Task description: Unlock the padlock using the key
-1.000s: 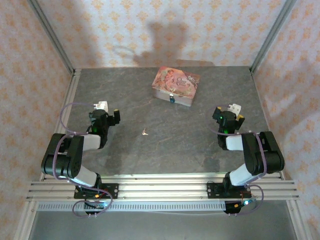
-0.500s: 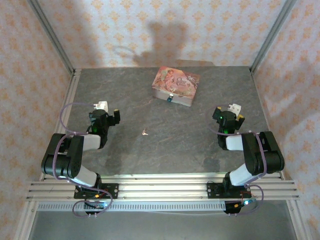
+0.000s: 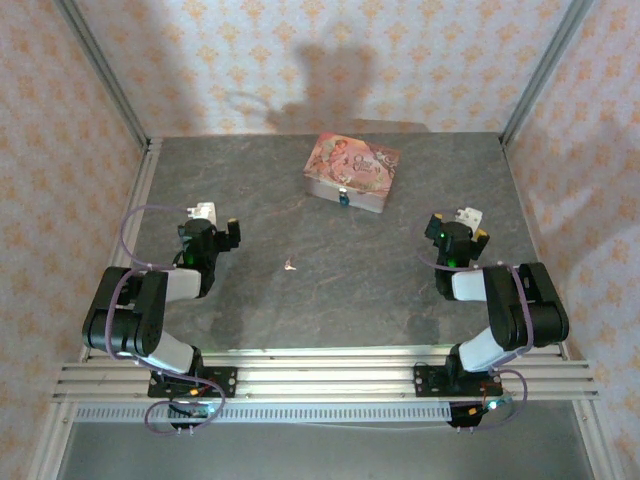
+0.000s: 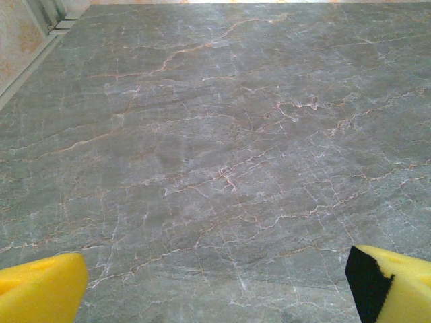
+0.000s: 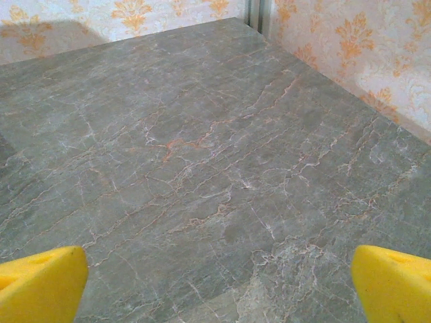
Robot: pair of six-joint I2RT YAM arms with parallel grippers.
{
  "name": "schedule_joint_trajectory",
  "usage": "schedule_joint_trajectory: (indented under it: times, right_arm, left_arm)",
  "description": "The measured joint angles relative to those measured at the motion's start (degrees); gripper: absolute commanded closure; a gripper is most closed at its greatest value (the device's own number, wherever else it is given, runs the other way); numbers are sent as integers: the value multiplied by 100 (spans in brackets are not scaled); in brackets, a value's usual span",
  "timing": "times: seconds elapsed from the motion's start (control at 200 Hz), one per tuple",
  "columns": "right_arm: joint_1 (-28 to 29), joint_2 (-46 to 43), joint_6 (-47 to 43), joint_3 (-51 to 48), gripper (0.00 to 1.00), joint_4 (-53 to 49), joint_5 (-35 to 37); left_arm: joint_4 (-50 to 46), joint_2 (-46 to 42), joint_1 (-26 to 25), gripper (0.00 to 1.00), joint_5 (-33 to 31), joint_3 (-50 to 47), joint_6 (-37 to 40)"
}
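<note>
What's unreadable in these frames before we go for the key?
- padlock: top view, too small; shackle state and keyhole side unreadable.
- key: top view, a pale speck; which end is the bow cannot be told.
- pink box: hasp detail too small.
- left gripper, right gripper: wrist views, yellow pads cut off by the bottom edge.

Grey tabletop [image 3: 400, 290] is stretching open across the near and middle ground, the tiny key [image 3: 290, 265] lying just left of centre. The pink box [image 3: 352, 168] is blocking the far middle, and patterned walls [image 3: 60, 150] are closing in left, right and far.
</note>
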Motion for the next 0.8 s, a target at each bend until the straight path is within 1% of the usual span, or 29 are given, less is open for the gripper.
schedule_joint_trajectory:
  times: [0.561,0.596,0.661,0.721,0.801]
  right_arm:
    - [0,0,-2,0,1,0,-20]
    - [0,-4,-2,0,1,-4,-24]
    - [0,-68,-2,24,1,-157,-39]
    - [0,-291,-24,199,1,-754,-44]
    - [0,-621,103,896,1,-1921,-44]
  left_arm:
    - [-103,-24,-2,0,20,35,24]
    - [-339,-79,-7,2,26,114,42]
    - [-1156,-221,-39,8,26,516,9]
    - [-1917,-271,-55,12,76,1150,-70]
    - [-2603,-271,-76,13,297,1954,-293]
